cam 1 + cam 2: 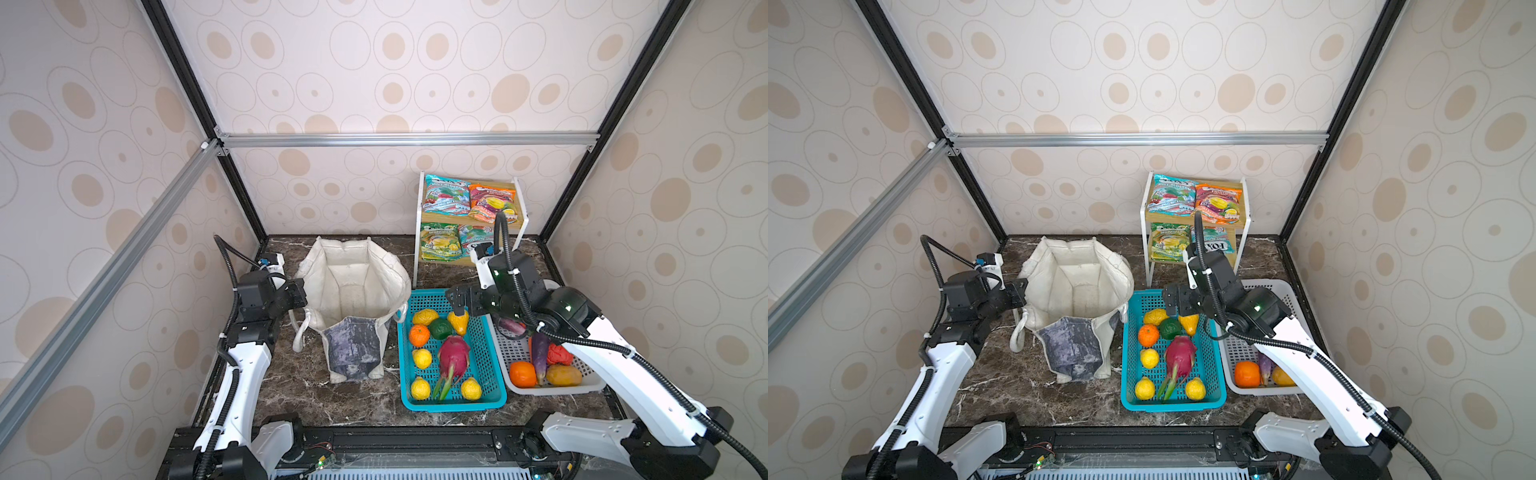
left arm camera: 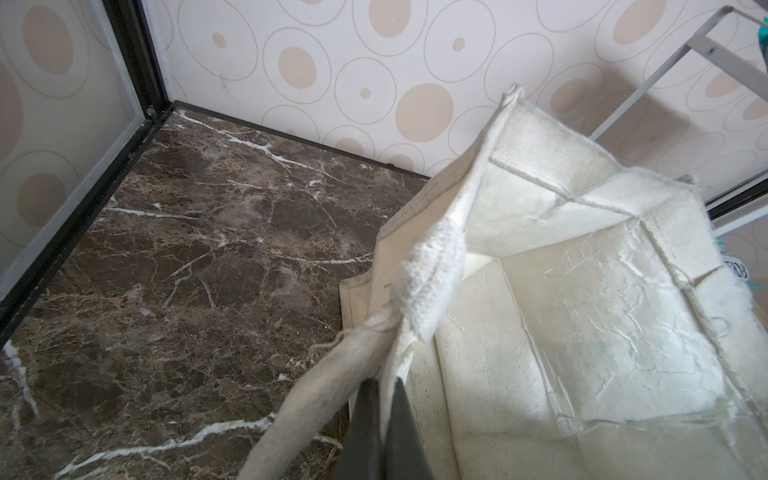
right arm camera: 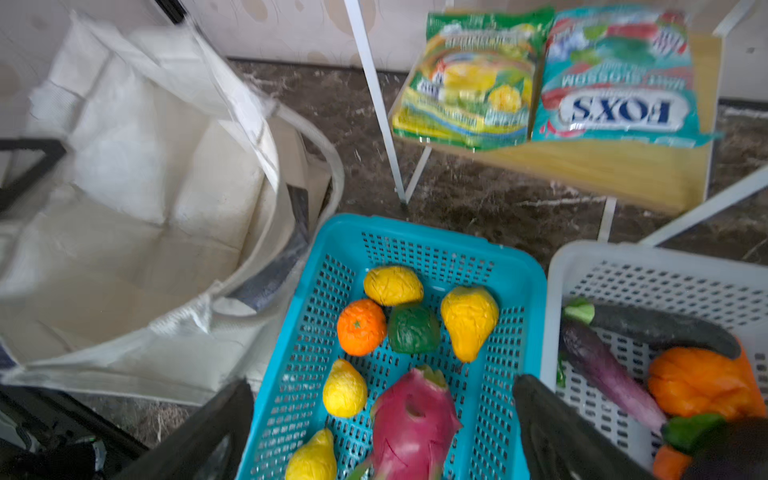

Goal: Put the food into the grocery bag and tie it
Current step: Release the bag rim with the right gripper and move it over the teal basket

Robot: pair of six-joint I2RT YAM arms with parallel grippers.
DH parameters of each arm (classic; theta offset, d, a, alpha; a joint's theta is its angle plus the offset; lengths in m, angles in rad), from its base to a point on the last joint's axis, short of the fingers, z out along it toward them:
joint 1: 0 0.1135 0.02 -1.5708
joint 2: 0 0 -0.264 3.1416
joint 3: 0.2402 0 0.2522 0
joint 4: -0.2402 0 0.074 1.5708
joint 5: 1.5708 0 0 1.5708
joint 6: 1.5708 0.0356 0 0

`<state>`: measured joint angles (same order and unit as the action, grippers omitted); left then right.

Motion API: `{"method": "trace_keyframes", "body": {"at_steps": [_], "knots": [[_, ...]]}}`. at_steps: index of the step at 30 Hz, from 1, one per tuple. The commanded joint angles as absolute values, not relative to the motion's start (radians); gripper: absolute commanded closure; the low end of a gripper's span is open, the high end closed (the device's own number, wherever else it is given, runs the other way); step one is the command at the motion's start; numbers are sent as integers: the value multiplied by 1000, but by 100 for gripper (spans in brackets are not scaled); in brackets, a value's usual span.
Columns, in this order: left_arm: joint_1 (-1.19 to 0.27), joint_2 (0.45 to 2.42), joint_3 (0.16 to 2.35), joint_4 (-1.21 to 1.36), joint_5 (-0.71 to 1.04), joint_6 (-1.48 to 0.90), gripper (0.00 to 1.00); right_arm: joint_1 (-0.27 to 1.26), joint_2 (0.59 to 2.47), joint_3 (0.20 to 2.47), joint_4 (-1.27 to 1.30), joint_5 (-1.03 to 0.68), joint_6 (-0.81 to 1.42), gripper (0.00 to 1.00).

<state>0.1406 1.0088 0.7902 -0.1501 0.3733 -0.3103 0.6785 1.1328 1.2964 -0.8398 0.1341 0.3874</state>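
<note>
The dark brown marble worktop (image 1: 291, 386) carries a teal plastic basket (image 1: 453, 405). In a top view the grocery bag (image 1: 353, 349) stands just left of it, a white plastic basket (image 1: 557, 390) sits just right of it, and a two-tier shelf (image 1: 417, 249) stands behind it.

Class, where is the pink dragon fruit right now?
In both top views the dragon fruit lies in the teal basket, towards its front, between the grocery bag on the left and the white basket on the right.

White shells, black joints: your left arm (image 1: 245, 365) and right arm (image 1: 636, 386) carry zip-tied ribbed black cables (image 1: 502, 237); right gripper (image 1: 457, 306) matte black, green lights (image 1: 567, 308) glowing at four o'clock.
</note>
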Motion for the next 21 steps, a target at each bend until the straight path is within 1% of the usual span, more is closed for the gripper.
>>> {"method": "trace_keyframes", "body": {"at_steps": [1, 3, 7, 9, 13, 21], "knots": [[147, 972, 766, -101, 384, -306, 100, 676, 1079, 1150, -870, 89, 443, 0], [146, 961, 764, -114, 373, -305, 100, 676, 1053, 1062, -845, 50, 483, 0], [146, 920, 740, -119, 340, -292, 100, 723, 1079, 985, -849, 65, 571, 0], [146, 914, 738, -121, 333, -290, 100, 753, 1117, 963, -828, 72, 595, 0], [147, 922, 739, -126, 333, -289, 100, 785, 1224, 959, -817, 142, 599, 0], [146, 934, 741, -133, 339, -291, 100, 787, 1330, 922, -746, 128, 605, 0]]}}
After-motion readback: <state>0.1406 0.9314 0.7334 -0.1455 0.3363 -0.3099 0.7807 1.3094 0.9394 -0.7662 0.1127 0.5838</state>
